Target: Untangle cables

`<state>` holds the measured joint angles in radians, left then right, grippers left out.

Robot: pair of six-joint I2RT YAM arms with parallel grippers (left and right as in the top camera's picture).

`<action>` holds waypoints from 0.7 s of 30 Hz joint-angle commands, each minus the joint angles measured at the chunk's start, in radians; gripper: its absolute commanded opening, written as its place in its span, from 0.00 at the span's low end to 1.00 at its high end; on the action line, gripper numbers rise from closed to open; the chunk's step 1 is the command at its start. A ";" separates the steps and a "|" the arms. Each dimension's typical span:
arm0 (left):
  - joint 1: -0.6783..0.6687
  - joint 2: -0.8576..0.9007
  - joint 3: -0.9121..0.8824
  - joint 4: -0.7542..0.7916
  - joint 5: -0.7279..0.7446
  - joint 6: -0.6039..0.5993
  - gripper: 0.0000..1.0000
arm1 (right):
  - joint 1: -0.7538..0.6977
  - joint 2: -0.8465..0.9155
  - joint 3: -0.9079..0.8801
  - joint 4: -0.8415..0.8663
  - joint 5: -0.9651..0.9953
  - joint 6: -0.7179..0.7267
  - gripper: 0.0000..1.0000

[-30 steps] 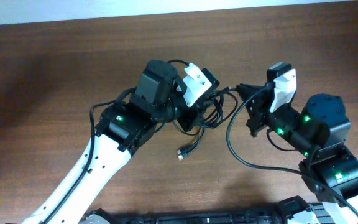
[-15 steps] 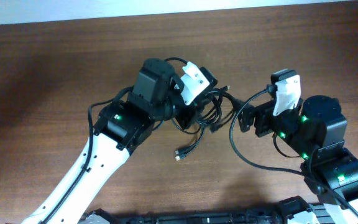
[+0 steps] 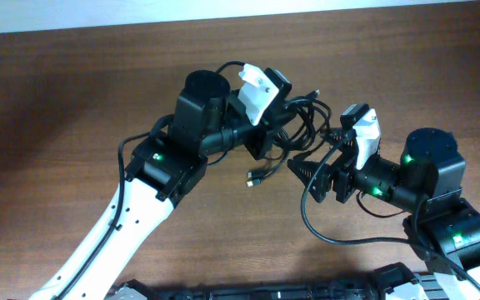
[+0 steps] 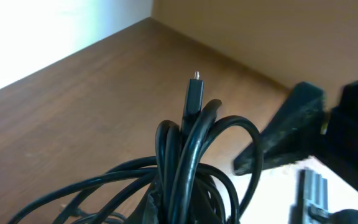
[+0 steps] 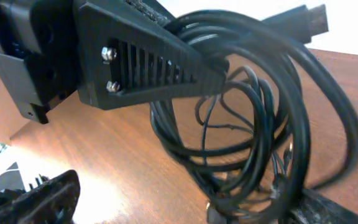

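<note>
The cables (image 3: 300, 123) are a bunch of thin black cords, lifted off the table in my left gripper (image 3: 265, 137), which is shut on them. In the left wrist view the cables (image 4: 191, 162) rise from the pinch with one plug (image 4: 195, 93) pointing up. A loose plug end (image 3: 253, 178) hangs below the bunch. My right gripper (image 3: 313, 157) is open just right of the bunch, pointing left. In the right wrist view the cables (image 5: 266, 124) hang close to its right finger (image 5: 334, 211), with the left gripper's slotted finger (image 5: 148, 68) above.
One long cord (image 3: 311, 221) sags from the top of the right gripper down in front of the right arm (image 3: 427, 179) and curves back to it. The left arm (image 3: 152, 179) reaches in from the lower left. Brown wooden table (image 3: 73, 92) lies all round.
My right gripper has gone from shut to open and swung down and left, close under the bunch. The left gripper has carried the cables slightly up and to the right.
</note>
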<state>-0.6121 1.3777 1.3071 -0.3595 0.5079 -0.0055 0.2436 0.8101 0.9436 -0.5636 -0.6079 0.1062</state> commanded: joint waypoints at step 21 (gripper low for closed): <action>0.004 -0.010 0.003 -0.042 -0.267 -0.192 0.00 | -0.002 0.021 0.005 0.030 -0.190 0.029 0.92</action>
<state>-0.6121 1.3777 1.3071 -0.4149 0.1905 -0.1600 0.2436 0.8349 0.9436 -0.5652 -0.6746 0.1268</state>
